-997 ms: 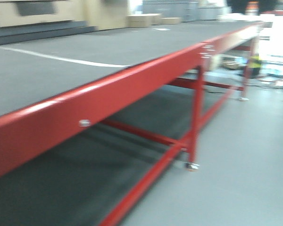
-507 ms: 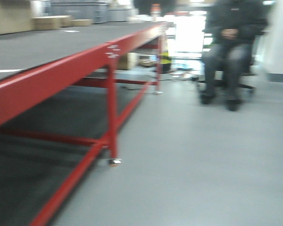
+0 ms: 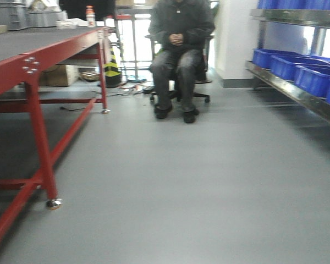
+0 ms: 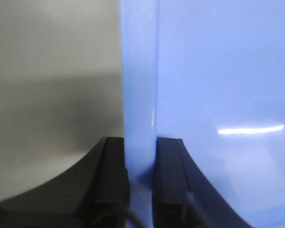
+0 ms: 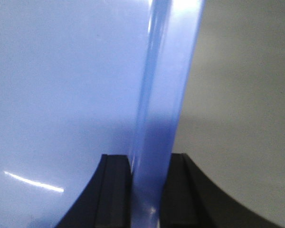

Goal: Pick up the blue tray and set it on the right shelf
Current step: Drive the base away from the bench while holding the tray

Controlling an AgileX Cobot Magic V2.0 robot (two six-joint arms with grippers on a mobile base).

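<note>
The blue tray [image 4: 218, 85] fills the right half of the left wrist view, light periwinkle and glossy. My left gripper [image 4: 140, 152] is shut on its left rim, one black finger on each side. In the right wrist view the tray [image 5: 61, 85] fills the left half, and my right gripper [image 5: 150, 164] is shut on its right rim. Grey floor lies below both. The right shelf [image 3: 297, 91], shiny steel with a flat front lip, stands at the right edge of the front view. Neither gripper nor the tray shows in the front view.
Deep dark-blue bins [image 3: 286, 63] sit on the steel shelf. A red-framed dark-topped table [image 3: 30, 69] stands at the left. A person sits on a wheeled chair [image 3: 179, 49] straight ahead. A yellow-black cone [image 3: 112, 69] and cables lie behind the table. Grey floor [image 3: 181, 181] spreads between.
The front view has swung to the right: the red table slid from the centre to the left edge, the seated person moved to the middle, and the steel shelf with blue bins came into view.
</note>
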